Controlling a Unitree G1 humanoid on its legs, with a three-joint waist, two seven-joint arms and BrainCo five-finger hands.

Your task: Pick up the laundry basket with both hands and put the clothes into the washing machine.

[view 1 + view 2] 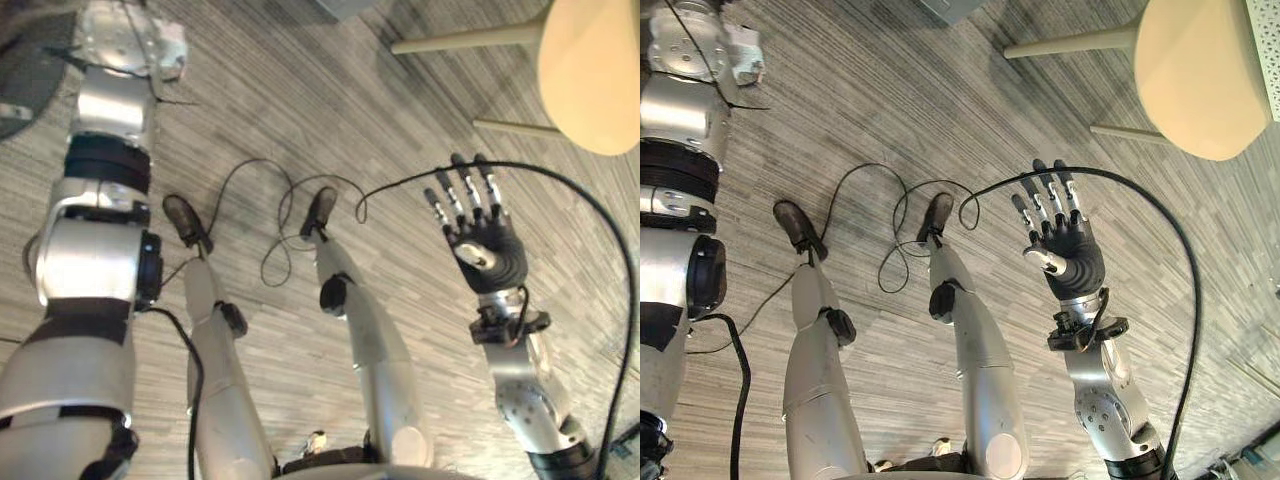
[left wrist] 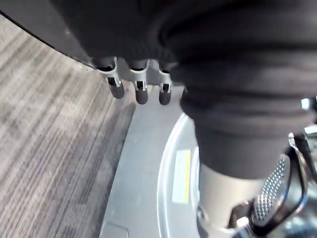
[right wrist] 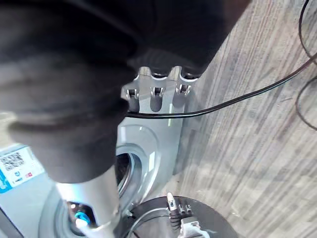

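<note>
The washing machine stands on the striped grey floor, its round door just past the left robot hand, whose fingers are straight and hold nothing. The right robot hand hangs wide and empty near a beige stool.

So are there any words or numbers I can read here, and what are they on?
Yellow label on the washing machine front, beside the door ring: too blurred to read.
White and blue sticker with a square code, on a pale panel by the machine's door: print too small to read.
So no text here can be quoted.
</note>
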